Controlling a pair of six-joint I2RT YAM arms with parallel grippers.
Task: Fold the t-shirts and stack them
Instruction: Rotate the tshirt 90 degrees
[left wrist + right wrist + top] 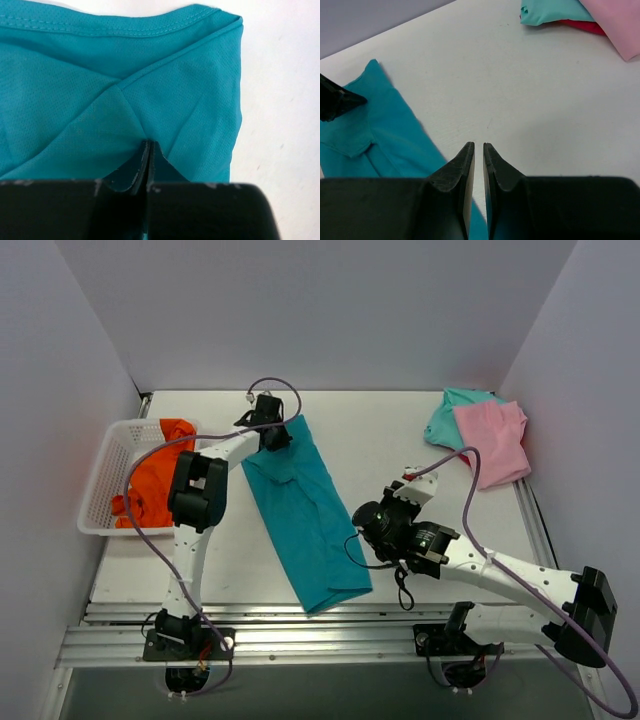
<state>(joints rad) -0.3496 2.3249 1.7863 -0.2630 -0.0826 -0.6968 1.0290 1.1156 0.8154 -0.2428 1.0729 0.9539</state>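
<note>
Right tool [478, 145] sits nearly closed at the edge of the teal t-shirt [300, 510], grip unclear; left tool [150, 143] pinches its far end, likely to fold it on the counter [390, 440].

No readable text anywhere — no labels, brands, numbers or signs legible in any of the three views.
</note>
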